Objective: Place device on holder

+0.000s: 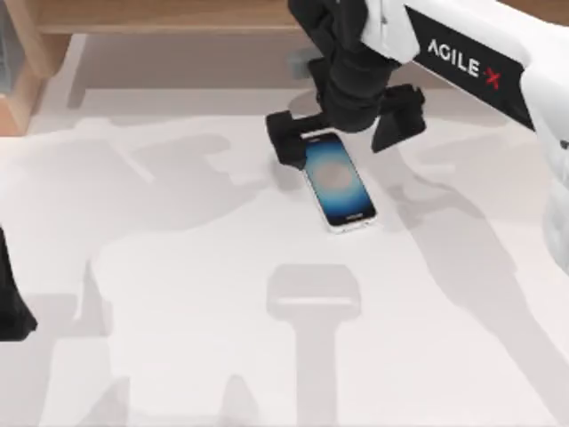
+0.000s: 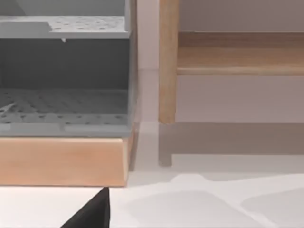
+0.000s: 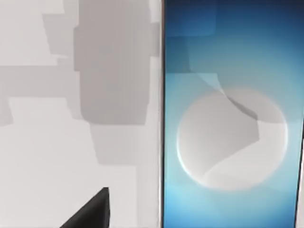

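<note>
1. At the far left edge of the top view, our left arm (image 1: 11,298) sat parked as a dark shape low on the counter (image 1: 178,356); we could not tell from any view whether its gripper was spread or pressed together.
2. From the left wrist view we saw a grey perforated rack (image 2: 64,102) on a wooden base (image 2: 61,161), with a wooden post (image 2: 167,61) and shelf (image 2: 240,54) beside it; nothing lay in the rack's compartments that we could see.
3. A pale grey shadow (image 1: 314,294) lay flat on the white counter near the middle, well apart from the device and nearer the front edge.
4. The device (image 1: 336,181) lay face up on the counter, tilted, its blue screen with a pale centre glowing; the right wrist view showed that screen (image 3: 232,118) close up.
5. Our right gripper (image 1: 345,138) hung over the device's far end with its fingers spread wide, one finger (image 1: 284,138) beside the device's left edge and the other off to its right, pinching nothing.
</note>
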`<state>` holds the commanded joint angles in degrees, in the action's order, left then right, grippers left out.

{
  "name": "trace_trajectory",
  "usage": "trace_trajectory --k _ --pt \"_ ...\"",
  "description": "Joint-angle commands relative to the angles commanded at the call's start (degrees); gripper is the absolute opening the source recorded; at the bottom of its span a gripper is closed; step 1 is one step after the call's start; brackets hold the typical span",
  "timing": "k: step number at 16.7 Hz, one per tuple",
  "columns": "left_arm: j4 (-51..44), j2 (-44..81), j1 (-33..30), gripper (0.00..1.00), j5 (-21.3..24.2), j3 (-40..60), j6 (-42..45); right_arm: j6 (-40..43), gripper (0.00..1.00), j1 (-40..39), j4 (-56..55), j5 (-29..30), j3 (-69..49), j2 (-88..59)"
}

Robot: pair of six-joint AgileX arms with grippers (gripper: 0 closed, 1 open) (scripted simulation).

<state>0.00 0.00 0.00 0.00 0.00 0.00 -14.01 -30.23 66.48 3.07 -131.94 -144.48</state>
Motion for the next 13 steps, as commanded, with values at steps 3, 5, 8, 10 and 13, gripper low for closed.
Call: trace_trajectory --k 3,5,8,10,13 --pt "0.0 0.0 0.0 1.0 0.0 0.0 0.0 0.2 1.0 0.2 -5.0 0.0 1.5 -3.2" --pt "0.0 0.0 0.0 1.0 0.0 0.0 0.0 0.3 1.0 0.3 -8.8 0.0 2.8 -5.6" --pt "0.0 0.0 0.0 1.0 0.0 0.0 0.0 0.3 1.0 0.4 -10.2 0.0 3.3 -6.8" --pt "0.0 0.0 0.0 1.0 0.0 0.0 0.0 0.3 1.0 0.4 -10.2 0.0 3.3 -6.8" --pt "0.0 0.0 0.0 1.0 0.0 0.0 0.0 0.3 0.77 0.4 -10.2 0.0 3.3 -6.8"
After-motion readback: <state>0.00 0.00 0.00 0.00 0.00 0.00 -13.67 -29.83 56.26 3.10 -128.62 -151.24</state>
